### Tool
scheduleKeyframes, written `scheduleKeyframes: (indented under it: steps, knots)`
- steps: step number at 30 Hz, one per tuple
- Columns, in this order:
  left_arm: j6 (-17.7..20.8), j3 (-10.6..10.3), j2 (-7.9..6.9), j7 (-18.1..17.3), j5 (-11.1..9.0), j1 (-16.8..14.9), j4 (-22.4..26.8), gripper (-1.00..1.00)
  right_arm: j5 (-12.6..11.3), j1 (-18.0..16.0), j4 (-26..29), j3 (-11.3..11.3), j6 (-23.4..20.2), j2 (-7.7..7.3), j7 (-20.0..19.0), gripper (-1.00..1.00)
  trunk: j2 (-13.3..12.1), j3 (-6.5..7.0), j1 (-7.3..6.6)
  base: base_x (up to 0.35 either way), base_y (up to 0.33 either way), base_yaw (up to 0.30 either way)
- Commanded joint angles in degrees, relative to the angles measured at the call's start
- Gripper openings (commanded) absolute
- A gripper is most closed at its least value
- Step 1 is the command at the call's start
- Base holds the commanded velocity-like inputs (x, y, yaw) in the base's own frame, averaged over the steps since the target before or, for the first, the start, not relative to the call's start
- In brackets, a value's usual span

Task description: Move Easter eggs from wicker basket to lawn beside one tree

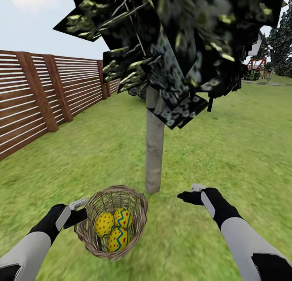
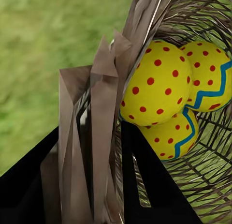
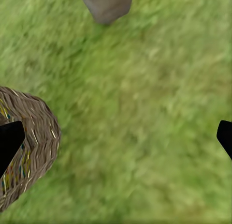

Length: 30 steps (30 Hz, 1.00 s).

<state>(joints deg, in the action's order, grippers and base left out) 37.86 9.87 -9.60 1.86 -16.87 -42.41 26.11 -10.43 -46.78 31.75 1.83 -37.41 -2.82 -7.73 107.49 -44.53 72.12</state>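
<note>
Head looks down; wrists close on basket (image 1: 111, 220).

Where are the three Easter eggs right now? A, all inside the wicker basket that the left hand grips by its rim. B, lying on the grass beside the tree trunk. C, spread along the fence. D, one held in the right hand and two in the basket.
A: the three Easter eggs sit together inside the wicker basket, whose rim the left hand grips; the right hand holds nothing.

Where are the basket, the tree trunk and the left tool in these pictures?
wicker basket (image 1: 136, 228): head view, on its woven right wall.
tree trunk (image 1: 154, 151): head view, mid-trunk, pale bark.
left tool (image 1: 79, 210): head view, at its tips by the basket's rim.
</note>
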Motion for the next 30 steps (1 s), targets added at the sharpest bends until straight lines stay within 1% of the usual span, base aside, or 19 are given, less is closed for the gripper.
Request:
scheduleKeyframes:
  steps: [1, 11, 12, 14, 15, 17, 18, 19, 20, 28, 30]
  knots:
    - [0.29, 0.26, 0.02, 0.16, -0.97, -0.04, 0.09, -1.00, -0.03, -0.01, 0.07, 0.19, -0.30, 0.01, -0.19, 1.00, 0.44, -0.23, 0.22, 0.000, 0.000, 0.000]
    - [0.33, 0.32, 0.02, 0.16, -0.97, -0.04, 0.08, -1.00, -0.03, -0.04, 0.11, 0.19, -0.34, -0.02, -0.19, 1.00, 4.45, -2.03, 2.41, 0.000, 0.000, 0.000]
    - [0.32, 0.32, 0.02, 0.16, -0.97, -0.04, 0.08, -1.00, -0.03, -0.01, 0.14, 0.19, -0.49, -0.11, -0.24, 1.00, 4.85, -2.21, 2.63, 0.000, 0.000, 0.000]
    - [0.35, 0.32, 0.02, 0.16, -0.97, -0.04, 0.08, -1.00, -0.15, -0.01, 0.23, 0.26, -0.61, -0.79, -0.73, 1.00, 5.66, -2.57, 3.07, 0.000, 0.000, 0.000]
    - [0.35, 0.32, 0.02, 0.16, -0.97, -0.04, 0.08, -1.00, -0.09, 0.00, 0.39, 0.18, -0.66, -1.78, -6.13, 1.00, 6.06, -2.75, 3.29, 0.000, 0.000, 0.000]
    - [0.37, 0.32, 0.02, 0.16, -0.97, -0.04, 0.08, -1.00, 0.08, -0.04, 0.50, 0.01, -0.65, -4.62, -19.45, 1.00, 6.86, -3.11, 3.73, 0.000, 0.000, 0.000]
    - [0.37, 0.32, 0.02, 0.16, -0.99, -0.04, 0.08, -1.00, 0.09, -0.03, 0.50, 0.02, -0.65, -5.40, -22.34, 1.00, 7.26, -3.29, 3.95, 0.000, 0.000, 0.000]
    - [0.38, 0.32, 0.02, 0.16, -1.03, -0.04, 0.08, -1.00, 0.07, -0.04, 0.50, 0.02, -0.65, -5.84, -23.71, 1.00, 7.66, -3.47, 4.17, 0.000, 0.000, 0.000]
    - [0.38, 0.32, 0.02, 0.16, -1.02, -0.04, 0.08, -1.00, 0.06, 0.00, 0.51, 0.02, -0.65, -6.04, -24.20, 1.00, 8.06, -3.65, 4.39, 0.000, 0.000, 0.000]
    - [0.55, 0.44, -0.13, 0.16, -1.06, -0.04, 0.08, -1.00, 0.06, 0.00, 0.51, 0.02, -0.56, -6.10, -24.36, 1.00, 11.27, -5.08, 6.15, 0.000, 0.000, 0.000]
    - [0.55, 0.57, -0.23, 0.16, -1.04, -0.04, 0.19, -1.00, 0.06, -0.02, 0.51, 0.02, -0.49, -6.06, -24.36, 1.00, 11.27, -5.08, 6.15, 0.000, 0.000, 0.000]
